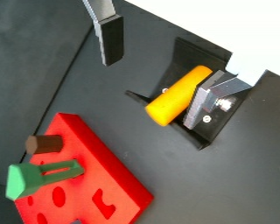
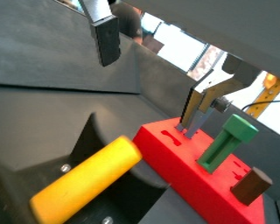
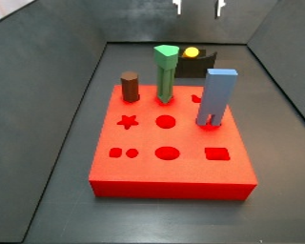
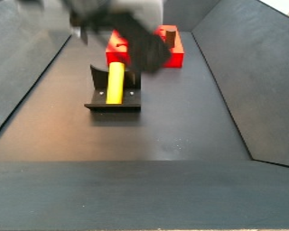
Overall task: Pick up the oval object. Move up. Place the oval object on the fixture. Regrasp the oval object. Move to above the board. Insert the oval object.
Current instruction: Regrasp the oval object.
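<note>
The board (image 3: 168, 152) is sitting on the dark floor, a thick red block with star, round, square and oval cut-outs on top; a green peg (image 3: 166, 74), a brown cylinder (image 3: 130, 87) and a blue-grey block (image 3: 216, 97) are already standing in it. The fixture (image 4: 113, 105), a dark L-shaped bracket on its base plate, is standing just beside the board's far end in a side view. The oval object (image 1: 178, 95) is lying across the fixture, leaning on the upright at a tilt, one end poking out past the bracket. The gripper (image 1: 108, 37) is hanging above and to one side of it, well clear, jaws spread and holding nothing; both fingers are showing in both wrist views. The oval object is looking like a smooth, rigid yellow-orange peg with rounded ends, probably light and stiff, not fragile, but the glossy skin is likely making it slippery. Best hold is probably on the two flatter sides of the oval, around mid-length or toward the free upper end, so the long axis is staying straight for insertion.
</note>
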